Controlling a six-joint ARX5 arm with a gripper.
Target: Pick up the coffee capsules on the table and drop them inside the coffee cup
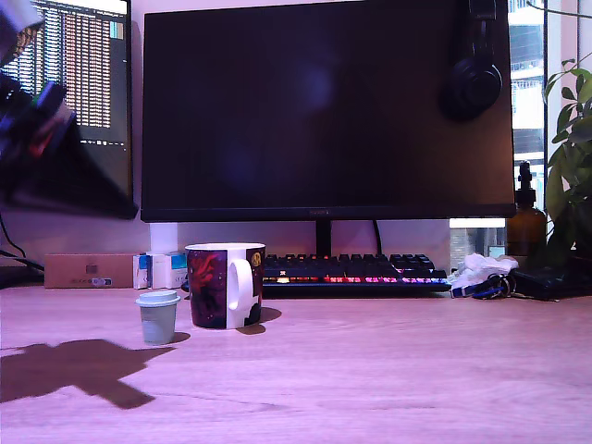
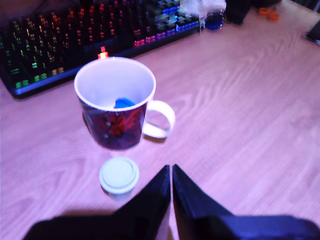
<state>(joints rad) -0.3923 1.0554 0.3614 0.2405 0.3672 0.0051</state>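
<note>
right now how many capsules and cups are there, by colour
blue capsule, inside the cup: 1
pale grey-green capsule, on the table beside the cup: 1
red-and-purple cup: 1
total: 3

Hardly anything here can be read. The side screen (image 1: pixel 79 65) at the exterior view's left is filled with rows of small text, too fine to make out. The big monitor (image 1: pixel 324 106) carries a tiny mark at the middle of its lower edge, perhaps a brand name, but it is illegible. The mug (image 1: pixel 225 285) shows a small round yellow emblem near its handle, with no letters I can read.
</note>
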